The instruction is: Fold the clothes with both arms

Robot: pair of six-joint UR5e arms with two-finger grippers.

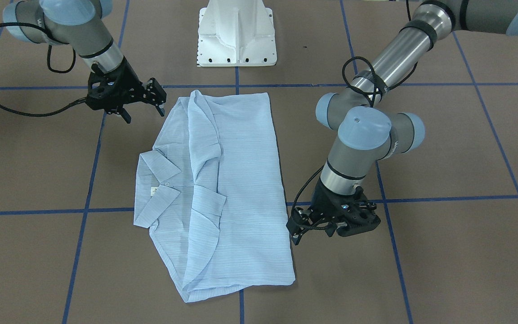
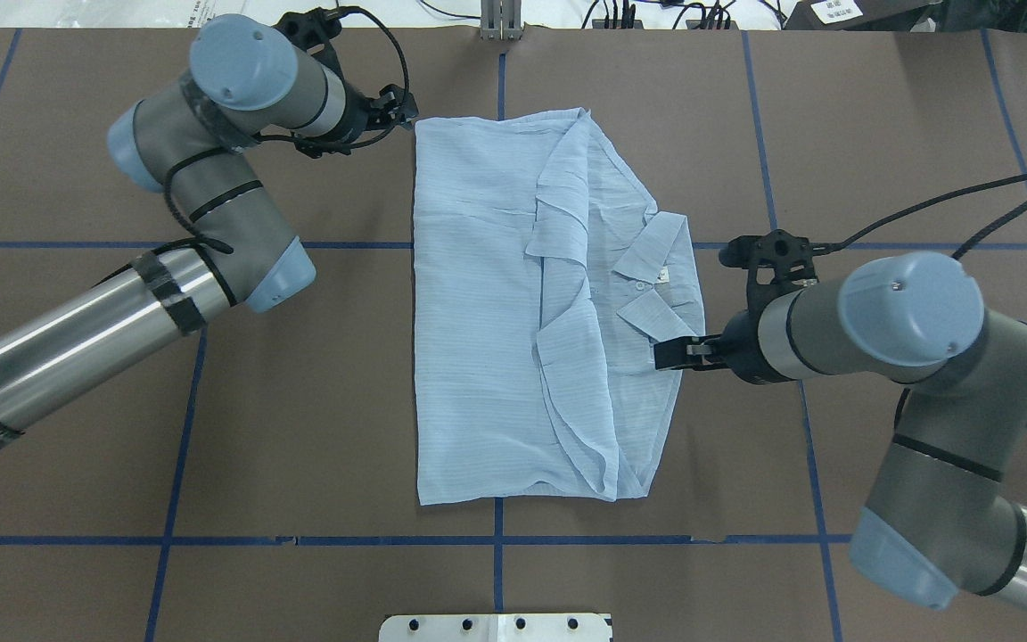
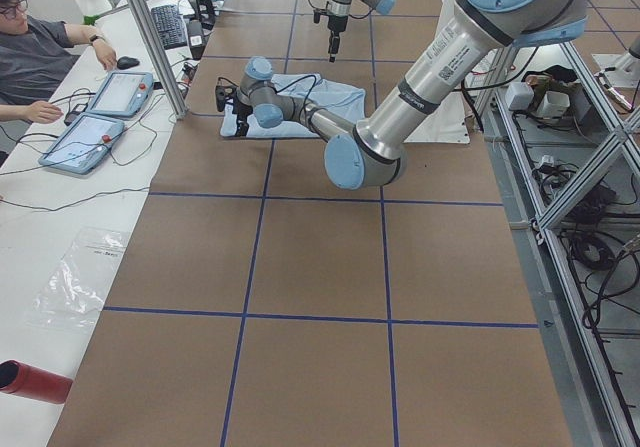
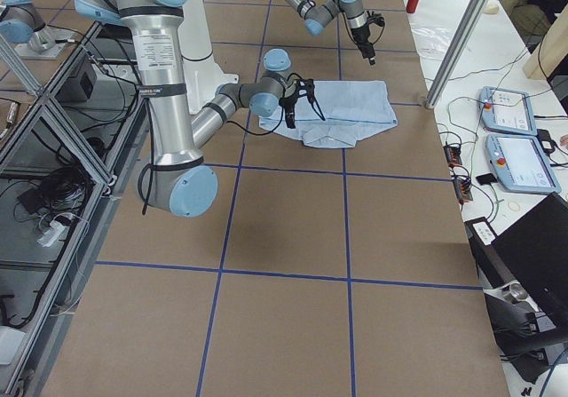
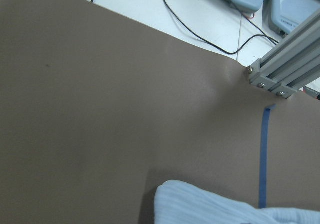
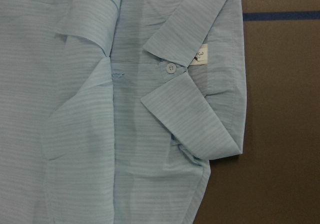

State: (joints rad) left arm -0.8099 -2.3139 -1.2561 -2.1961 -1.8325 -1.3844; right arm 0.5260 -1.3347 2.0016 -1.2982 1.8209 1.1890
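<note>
Front-facing view: the pale blue striped shirt [image 1: 245,180] lies flat on the brown table [image 1: 457,148], folded to a long rectangle, between the two tools. The right tool [image 1: 144,111] has its fingers spread and holds nothing; it stands beside the shirt's collar-side corner. The left tool [image 1: 296,229] sits just beside the opposite long edge; its fingers are spread. Overhead view: the right tool's tip overlaps the shirt edge next to the collar [image 2: 656,276], and contact cannot be judged; the left tool is just beside a shirt corner on the side away from the robot. Side views: the shirt lies between the near and far tools; a person [image 3: 40,57] sits at a desk beside the table. Left wrist view: a rounded shirt corner lies below the tool, near a blue tape line [image 5: 265,154]. Right wrist view: the collar, a white button [image 6: 170,67] and a label [image 6: 200,56] lie under the tool.
</note>
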